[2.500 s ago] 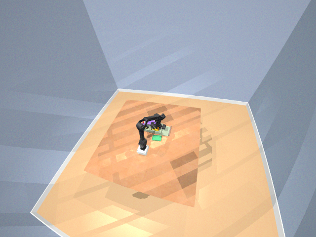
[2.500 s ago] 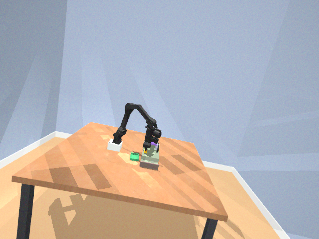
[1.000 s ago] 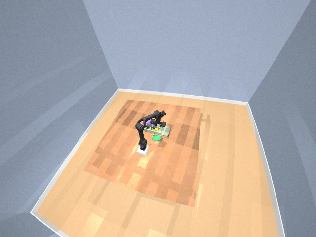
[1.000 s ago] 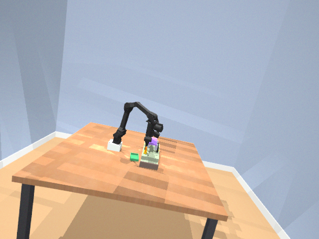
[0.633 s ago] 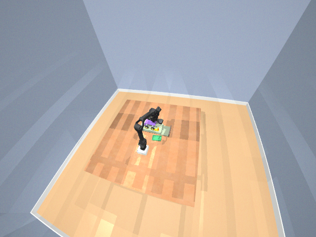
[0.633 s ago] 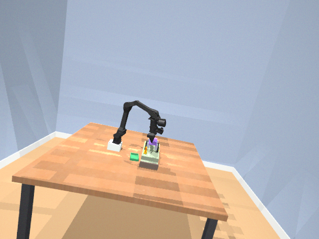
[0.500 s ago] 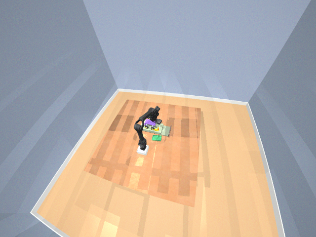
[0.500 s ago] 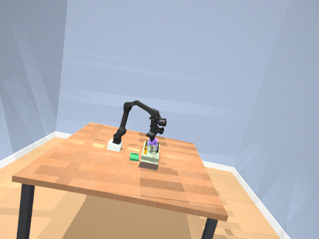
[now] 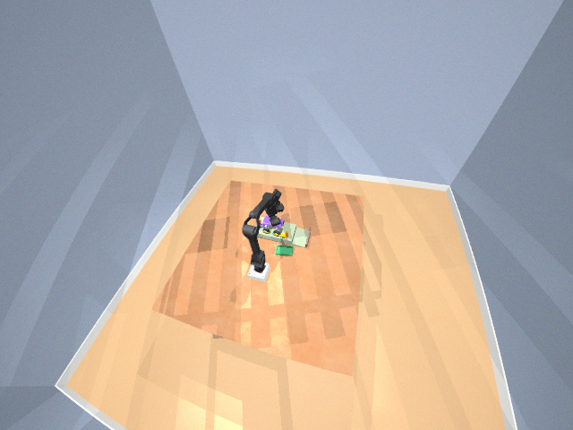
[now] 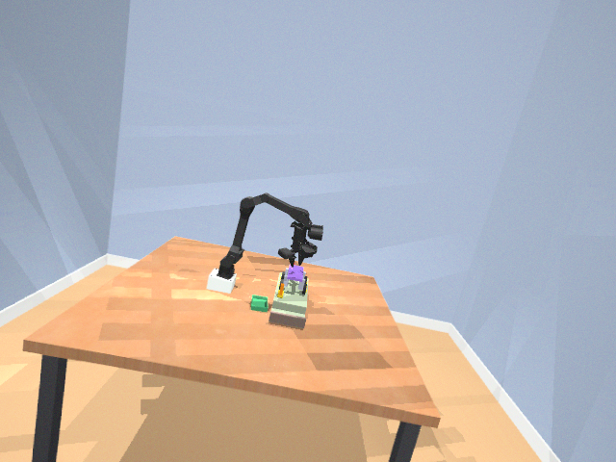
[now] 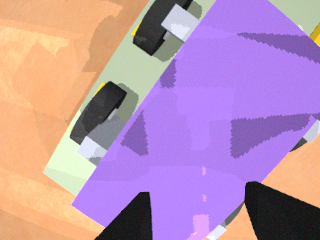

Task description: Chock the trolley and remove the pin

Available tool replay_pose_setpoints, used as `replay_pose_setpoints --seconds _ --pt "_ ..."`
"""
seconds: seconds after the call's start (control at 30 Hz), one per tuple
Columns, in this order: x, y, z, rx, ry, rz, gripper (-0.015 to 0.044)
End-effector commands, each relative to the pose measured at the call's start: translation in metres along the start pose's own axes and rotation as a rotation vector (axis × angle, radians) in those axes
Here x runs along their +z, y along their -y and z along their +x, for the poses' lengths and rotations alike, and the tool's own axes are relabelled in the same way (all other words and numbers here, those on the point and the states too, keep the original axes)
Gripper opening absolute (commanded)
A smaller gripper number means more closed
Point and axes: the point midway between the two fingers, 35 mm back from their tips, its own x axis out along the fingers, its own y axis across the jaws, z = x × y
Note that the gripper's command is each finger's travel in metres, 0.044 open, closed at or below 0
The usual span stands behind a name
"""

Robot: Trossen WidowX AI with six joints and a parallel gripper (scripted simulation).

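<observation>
The open, empty hand (image 9: 275, 222) (image 10: 296, 265) (image 11: 198, 196) hangs above the trolley (image 9: 269, 222) (image 10: 295, 273) (image 11: 200, 100); the chock (image 9: 283, 235) (image 10: 281, 290) sits downhill of the trolley's near wheel. Descending off-line could bump the trolley, and a gap at the chock could let it roll.

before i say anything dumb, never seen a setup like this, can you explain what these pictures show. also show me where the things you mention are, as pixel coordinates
One black robot arm, bolted to a white base (image 9: 258, 271) (image 10: 221, 281), works at a wooden table (image 9: 314, 296) (image 10: 198, 343). The top picture looks down from high up, the exterior one from off to the side, and the wrist one rides beside the gripper (image 9: 274, 223) (image 10: 296, 264) (image 11: 197, 192).

On the table are a pale green ramp (image 9: 302, 236) (image 10: 292, 308) (image 11: 60, 175) bearing a purple trolley (image 10: 295, 272) (image 11: 200, 100) and a yellow chock with an orange handle, and a green tray (image 9: 284, 250) (image 10: 259, 302). The gripper is open above the trolley, holding nothing.
</observation>
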Motion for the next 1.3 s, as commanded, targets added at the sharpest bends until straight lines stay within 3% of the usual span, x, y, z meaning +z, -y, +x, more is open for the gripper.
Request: replay_pose_setpoints --seconds 0.0,0.5,1.27 --pt "-0.012 -0.010 0.000 0.007 -0.030 0.135 0.0190" --pt "-0.064 -0.038 0.000 -0.040 -0.134 0.694 0.0190" --pt "-0.068 -0.039 0.023 -0.041 -0.136 0.701 0.0190"
